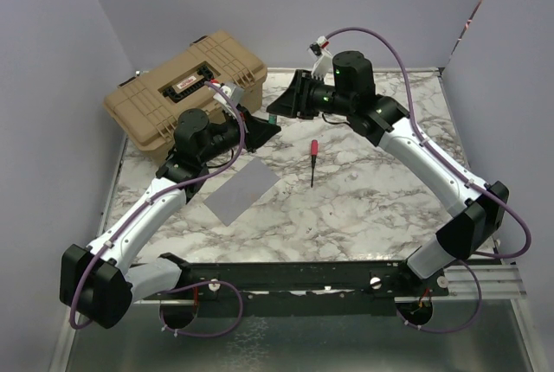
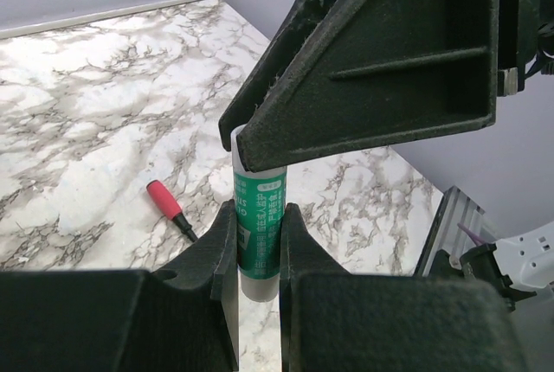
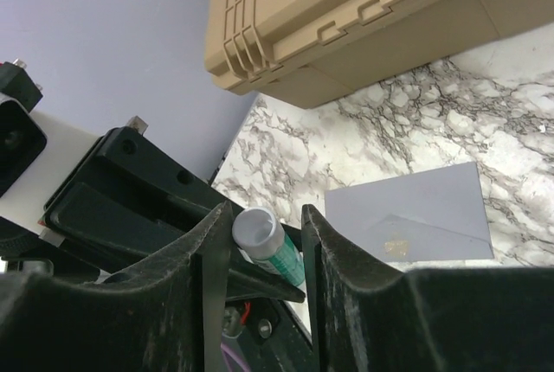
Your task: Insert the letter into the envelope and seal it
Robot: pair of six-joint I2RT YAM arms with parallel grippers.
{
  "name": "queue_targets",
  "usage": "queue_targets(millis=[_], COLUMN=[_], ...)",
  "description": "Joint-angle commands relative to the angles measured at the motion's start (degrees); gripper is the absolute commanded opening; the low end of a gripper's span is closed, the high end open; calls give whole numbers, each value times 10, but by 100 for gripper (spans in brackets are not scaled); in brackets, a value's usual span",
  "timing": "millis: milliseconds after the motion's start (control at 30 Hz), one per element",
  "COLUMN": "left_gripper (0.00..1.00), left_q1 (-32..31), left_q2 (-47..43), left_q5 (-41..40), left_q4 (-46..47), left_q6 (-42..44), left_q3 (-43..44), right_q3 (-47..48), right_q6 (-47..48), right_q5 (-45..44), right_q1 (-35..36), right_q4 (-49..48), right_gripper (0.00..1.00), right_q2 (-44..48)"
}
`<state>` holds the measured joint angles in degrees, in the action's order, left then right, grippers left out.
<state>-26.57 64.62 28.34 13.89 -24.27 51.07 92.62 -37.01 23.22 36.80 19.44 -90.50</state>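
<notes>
— Holding anything, the left gripper (image 2: 258, 246)?

— Yes. Its jaws are clamped on a glue stick (image 2: 260, 216), a white tube with a green label, squeezed around the labelled body. The tube points out of those jaws toward the other arm.

— And the right gripper (image 3: 264, 238)?

— It meets the left one above the tabletop (image 1: 372, 190), near the big tan case (image 1: 186, 86) at the far left corner. Its jaws stand apart, one on each side of the tube's round white end. The right wrist view shows a gap between the tube and one finger. On the other side I cannot tell whether finger and tube touch.

— Where is the envelope (image 1: 241, 192)?

— Flat on the marble tabletop, a pale grey rectangle lying askew just beside the left forearm, nearer the arm bases than the two grippers are. Neither gripper touches it. A diagonal crease runs across its face, with a small yellowish mark close to that line.

— Anything else down there?

— A screwdriver (image 1: 312, 160) with a red handle and a dark shaft lies to the right of the envelope, apart from it, handle toward the far edge.
</notes>
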Motion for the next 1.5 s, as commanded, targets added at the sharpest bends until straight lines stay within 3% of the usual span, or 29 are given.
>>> queue_targets(millis=[0,167,300,433,600,700,833,933,967,1067,1167,1233,1333,1467], left_gripper=[0,0,0,0,0,0,0,0,0,0,0,0,0,0], left_q1=[2,2,2,2,2,2,1,1,1,1,1,0,0,0], left_q2=[1,6,6,9,10,15,18,20,20,18,12,11,17,28], left_q5=[-10,1,20,86,255,341,374,304,266,156,64,23,-30,-22], left_q4=[-3,-6,-22,-51,-45,-39,-34,-28,-26,-15,-2,1,-12,-13], left_q6=[-7,-9,-11,-7,-4,-5,4,12,11,5,-7,-13,-30,-36], left_q3=[16,29,45,77,99,110,124,135,137,129,113,106,108,108], right_q3=[23,25,34,29,-21,-13,-12,-15,-10,-1,15,26,31,-5], right_q6=[10,22,59,142,230,261,302,227,198,139,82,37,-14,-39], right_q5=[35,60,102,184,370,470,572,539,501,267,61,-13,-44,-82], right_q1=[4,4,3,2,0,-1,0,-7,-8,-8,-9,-7,-1,5], right_q4=[5,4,7,0,-73,-57,-44,-101,-108,-82,-32,-4,12,-27], right_gripper=[39,28,2,0,0,0,0,1,9,49,67,69,68,60], right_q2=[-10,-9,-8,11,64,62,64,60,58,59,48,34,23,42])
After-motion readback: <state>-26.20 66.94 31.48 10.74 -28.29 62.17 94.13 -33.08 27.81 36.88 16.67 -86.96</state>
